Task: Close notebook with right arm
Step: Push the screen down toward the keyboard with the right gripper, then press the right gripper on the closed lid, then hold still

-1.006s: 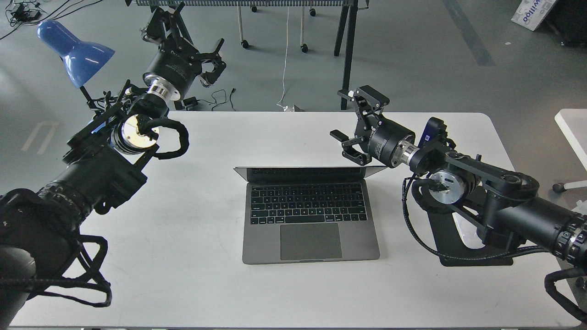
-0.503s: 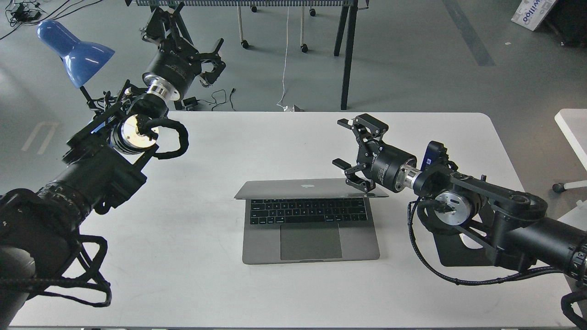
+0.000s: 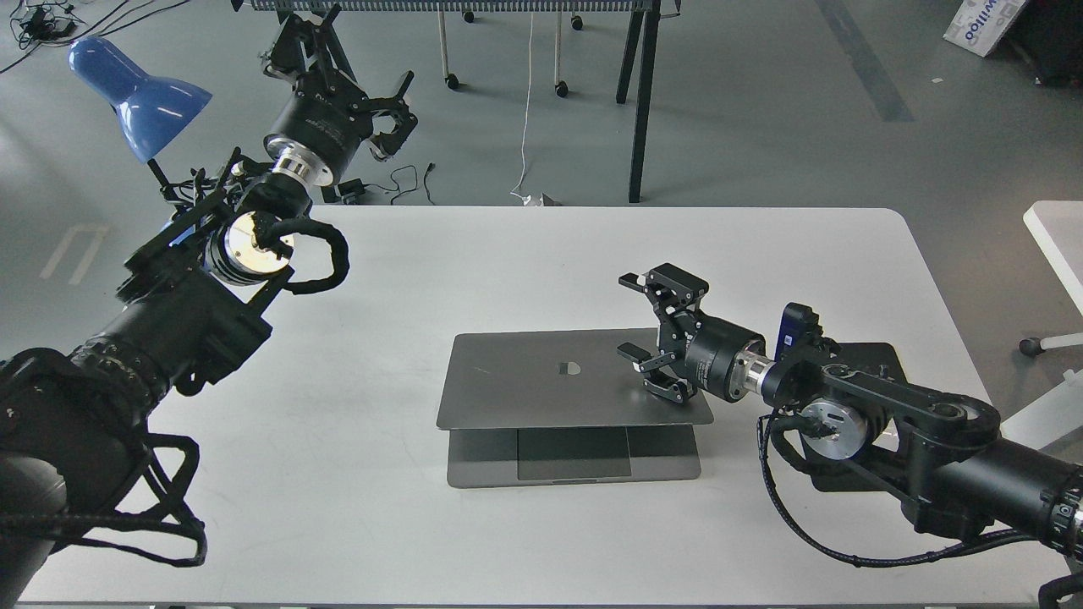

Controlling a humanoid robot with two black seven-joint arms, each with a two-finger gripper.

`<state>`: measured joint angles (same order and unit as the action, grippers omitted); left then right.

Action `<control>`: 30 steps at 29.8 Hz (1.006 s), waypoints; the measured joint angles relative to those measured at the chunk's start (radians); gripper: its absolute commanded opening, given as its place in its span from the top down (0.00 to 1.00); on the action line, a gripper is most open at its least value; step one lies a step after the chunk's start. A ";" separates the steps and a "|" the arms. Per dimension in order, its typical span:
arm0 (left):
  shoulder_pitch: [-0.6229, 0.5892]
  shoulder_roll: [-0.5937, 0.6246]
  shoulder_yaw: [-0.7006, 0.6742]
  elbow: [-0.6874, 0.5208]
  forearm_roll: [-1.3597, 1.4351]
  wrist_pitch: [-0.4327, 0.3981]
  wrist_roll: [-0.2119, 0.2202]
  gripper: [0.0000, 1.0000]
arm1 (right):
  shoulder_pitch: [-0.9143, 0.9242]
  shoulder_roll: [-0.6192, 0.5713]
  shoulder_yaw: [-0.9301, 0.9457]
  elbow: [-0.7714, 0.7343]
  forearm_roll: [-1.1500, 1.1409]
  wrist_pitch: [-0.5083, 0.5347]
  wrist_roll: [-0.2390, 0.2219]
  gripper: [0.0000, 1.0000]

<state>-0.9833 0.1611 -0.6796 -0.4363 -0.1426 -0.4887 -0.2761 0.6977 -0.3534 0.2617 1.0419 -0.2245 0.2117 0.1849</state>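
The space-grey notebook [image 3: 541, 381] lies in the middle of the white table [image 3: 381, 271]. Its lid is lowered most of the way, apple logo facing up, and only the trackpad strip and front edge of the base show beneath it. My right gripper [image 3: 647, 338] is open, its claws spread, with the lower fingers on the right part of the lid. The right arm [image 3: 888, 423], with silver disc and blue part, reaches in from the right. My left gripper [image 3: 338, 42] is raised beyond the table's far left corner, open and empty.
A blue desk lamp [image 3: 135, 93] stands at the far left behind the left arm. A flat black mouse pad [image 3: 880, 355] lies under the right arm. A black-legged table [image 3: 634, 101] and cables are on the floor beyond. A white object [image 3: 1058, 237] sits at the right edge.
My right gripper has moved down and toward me, pushing the notebook lid from upright to nearly flat over the keyboard. The left arm has not moved.
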 measured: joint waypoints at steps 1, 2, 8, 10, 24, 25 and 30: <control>0.000 0.000 0.000 0.000 0.000 0.000 0.000 0.00 | -0.006 0.000 -0.001 -0.001 -0.001 0.000 0.000 0.00; 0.000 0.000 0.000 -0.001 0.000 0.000 0.000 0.00 | -0.012 0.000 -0.001 -0.002 -0.003 0.000 0.000 0.00; 0.000 0.000 0.000 -0.001 0.000 0.000 0.000 0.00 | -0.044 0.011 -0.002 -0.014 -0.049 -0.002 0.001 0.00; 0.000 0.000 0.000 0.000 0.000 0.000 0.000 0.00 | -0.054 0.017 -0.002 -0.015 -0.064 -0.004 0.001 0.00; 0.000 0.000 0.000 0.000 0.000 0.000 0.000 0.00 | -0.070 0.089 -0.035 -0.079 -0.097 -0.024 0.000 0.00; 0.000 0.000 0.000 0.000 0.000 0.000 0.000 0.00 | -0.070 0.089 -0.036 -0.080 -0.097 -0.024 0.000 0.00; 0.000 0.000 0.000 0.000 0.000 0.000 0.000 0.00 | -0.071 0.089 -0.039 -0.079 -0.098 -0.024 -0.001 0.00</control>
<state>-0.9833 0.1610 -0.6796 -0.4365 -0.1427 -0.4887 -0.2761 0.6271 -0.2644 0.2231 0.9624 -0.3223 0.1872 0.1839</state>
